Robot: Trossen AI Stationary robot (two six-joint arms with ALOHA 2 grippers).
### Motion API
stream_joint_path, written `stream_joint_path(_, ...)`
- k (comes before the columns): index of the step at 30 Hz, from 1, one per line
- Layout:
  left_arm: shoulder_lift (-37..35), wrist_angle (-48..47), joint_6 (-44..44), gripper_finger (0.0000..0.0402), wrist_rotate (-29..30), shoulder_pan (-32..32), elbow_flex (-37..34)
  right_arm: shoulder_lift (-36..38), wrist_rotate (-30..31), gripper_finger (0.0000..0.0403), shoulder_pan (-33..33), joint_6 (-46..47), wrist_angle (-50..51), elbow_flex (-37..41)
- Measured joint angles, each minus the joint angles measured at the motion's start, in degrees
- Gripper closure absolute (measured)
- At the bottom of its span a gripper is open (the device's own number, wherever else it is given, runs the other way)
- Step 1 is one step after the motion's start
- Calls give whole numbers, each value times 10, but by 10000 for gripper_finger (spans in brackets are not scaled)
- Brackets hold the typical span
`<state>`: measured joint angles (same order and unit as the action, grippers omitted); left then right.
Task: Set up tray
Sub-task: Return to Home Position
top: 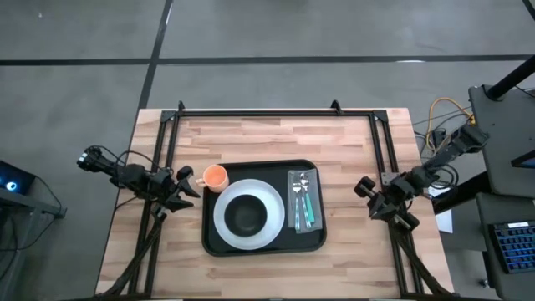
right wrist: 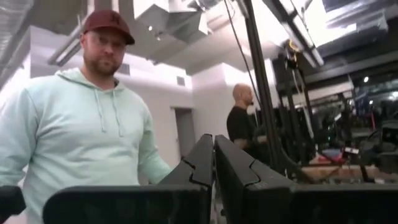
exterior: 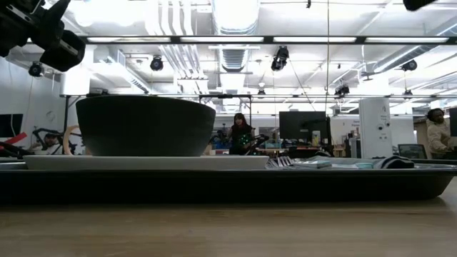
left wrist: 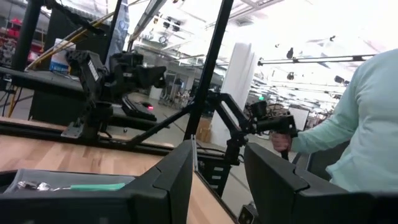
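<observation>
The black tray (top: pixel 264 245) lies in the middle of the table. On it sit a white plate (top: pixel 226 224) with a dark bowl (top: pixel 247 215), and a grey napkin (top: pixel 304 201) carrying teal-handled cutlery (top: pixel 303 209). An orange cup (top: pixel 216 176) stands at the tray's far left corner. In the low view the bowl (exterior: pixel 146 125) rises above the plate (exterior: pixel 143 162) and the tray's rim (exterior: pixel 214 182). My left gripper (top: pixel 185 184) (left wrist: pixel 221 149) hovers open just left of the cup, holding nothing. My right gripper (top: pixel 364 188) (right wrist: pixel 214 149) is shut and empty, right of the tray.
Black frame rails (top: pixel 276 111) run along the table's far edge and both sides. Bare wood (top: pixel 351 251) lies between the tray and each arm. Beyond the table, a person in a pale green hoodie (right wrist: pixel 81 130) stands close; a pale sleeve (left wrist: pixel 367 124) also shows in the left wrist view.
</observation>
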<state>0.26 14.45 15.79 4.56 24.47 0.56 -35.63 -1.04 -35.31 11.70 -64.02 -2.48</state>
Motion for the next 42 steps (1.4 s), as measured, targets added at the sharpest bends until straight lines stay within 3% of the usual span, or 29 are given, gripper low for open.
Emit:
stream_joint_path(14,-1,3,23,275,0,0,1,32,9,394,0,-29,-13,20)
stream_joint_path(28,-1,6,28,275,1,0,1,257,55,394,0,-100,167,19)
stream_joint_path(33,-1,75,-27,275,0,0,1,356,57,394,0,-107,258,20)
stream_joint_path(42,-1,95,-16,275,0,0,0,356,75,394,1,-119,273,20)
